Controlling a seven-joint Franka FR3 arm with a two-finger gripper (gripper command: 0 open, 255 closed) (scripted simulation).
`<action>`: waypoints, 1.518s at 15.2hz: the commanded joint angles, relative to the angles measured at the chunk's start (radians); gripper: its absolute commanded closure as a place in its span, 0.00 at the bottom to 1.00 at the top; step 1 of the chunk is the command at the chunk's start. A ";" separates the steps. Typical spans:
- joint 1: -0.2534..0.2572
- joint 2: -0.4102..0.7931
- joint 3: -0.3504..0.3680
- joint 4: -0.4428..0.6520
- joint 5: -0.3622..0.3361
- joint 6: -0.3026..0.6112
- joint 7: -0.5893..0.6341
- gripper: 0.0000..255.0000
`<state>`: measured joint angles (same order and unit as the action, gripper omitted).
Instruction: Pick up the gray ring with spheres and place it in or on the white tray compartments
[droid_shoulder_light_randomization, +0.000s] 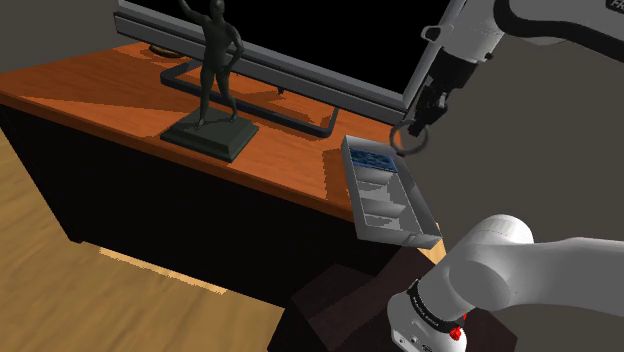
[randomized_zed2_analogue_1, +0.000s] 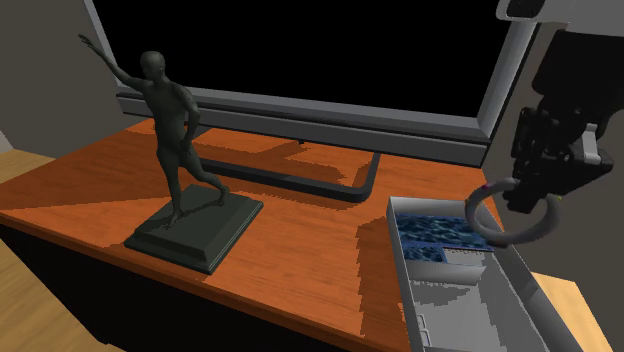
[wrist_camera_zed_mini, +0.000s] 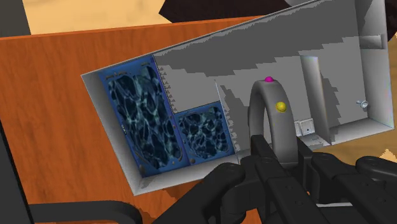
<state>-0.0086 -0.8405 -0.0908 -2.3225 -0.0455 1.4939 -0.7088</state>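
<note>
Dim all round here. Bright warm patches on the surface (droid_shoulder_light_randomization: 100, 85), cut by hard, dark shadows. Inside the tray (wrist_camera_zed_mini: 318, 32), shadow edges run jagged, stair-stepped.

Your arm (droid_shoulder_light_randomization: 560, 270) is glossy white, built of fat, rounded tube links with dark joints between them. In the shoulder view, at about five o'clock, a black collar (droid_shoulder_light_randomization: 432, 305) rings one joint, and small red marks (droid_shoulder_light_randomization: 458, 326) sit on its rim. At one o'clock the upper link carries dark printed lettering (droid_shoulder_light_randomization: 612, 5), cut off by the frame edge. The wrist end is grey-white and boxier, with a thin wire-like loop (droid_shoulder_light_randomization: 430, 33) on its side. Your pincer (droid_shoulder_light_randomization: 410, 132) is all black, blocky and matte. In the wrist view its fingers (wrist_camera_zed_mini: 222, 178) look like rounded, knuckled segments with soft highlights.
</note>
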 joint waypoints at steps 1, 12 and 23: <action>-0.002 -0.010 -0.004 -0.034 -0.003 0.025 -0.003 1.00; -0.007 -0.050 -0.011 -0.205 -0.012 0.156 -0.003 1.00; -0.008 -0.051 -0.012 -0.218 -0.012 0.167 -0.003 0.00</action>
<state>-0.0160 -0.8923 -0.1025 -2.5405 -0.0577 1.6613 -0.7116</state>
